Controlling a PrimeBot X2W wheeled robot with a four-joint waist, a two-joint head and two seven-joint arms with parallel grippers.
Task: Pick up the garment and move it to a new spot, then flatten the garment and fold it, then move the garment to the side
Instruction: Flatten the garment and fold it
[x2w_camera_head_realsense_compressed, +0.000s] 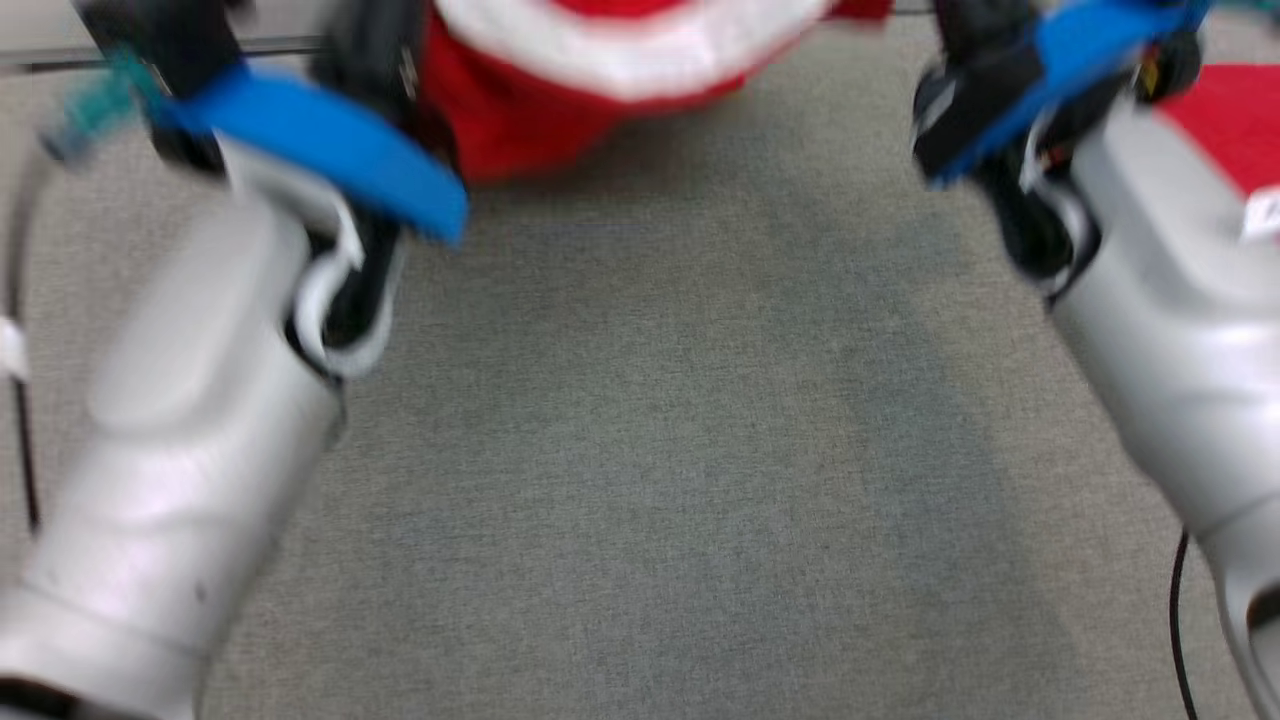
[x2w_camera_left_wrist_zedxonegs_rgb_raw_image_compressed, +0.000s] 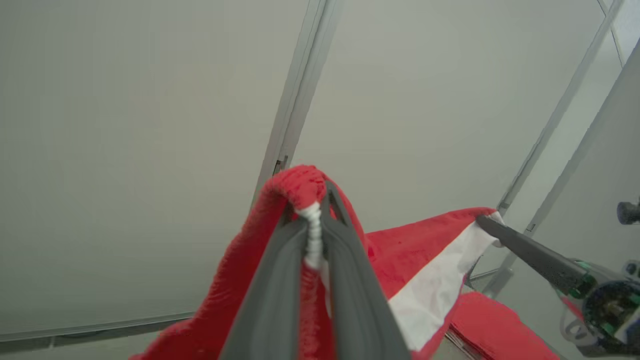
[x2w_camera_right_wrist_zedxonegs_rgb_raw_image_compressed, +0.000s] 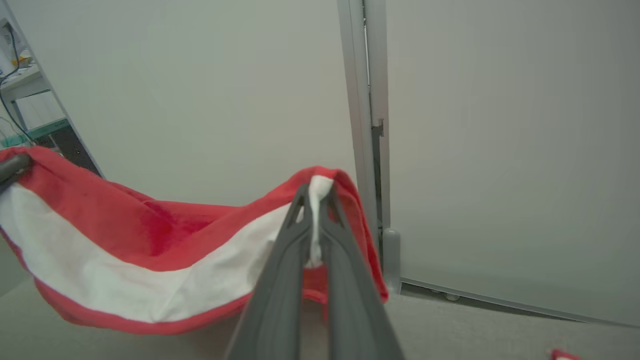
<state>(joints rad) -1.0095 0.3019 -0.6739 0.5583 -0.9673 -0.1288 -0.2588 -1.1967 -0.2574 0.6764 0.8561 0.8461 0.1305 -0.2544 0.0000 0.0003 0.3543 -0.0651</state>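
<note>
1 red pile (x2w_camera_left_wrist_zedxonegs_rgb_raw_image_compressed: 492, 325) near garment (x2w_camera_left_wrist_zedxonegs_rgb_raw_image_compressed: 425, 245), L-wrist cam

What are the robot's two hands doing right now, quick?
Left gripper: closed, pinching the red and white garment.
Right gripper: closed on the same garment's other end.

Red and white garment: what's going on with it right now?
The robot holds the garment up at two points: the left pincer is shut on one end, the right pincer on the other. The cloth sags between them above the grey surface. It is not yet laid flat or folded.
</note>
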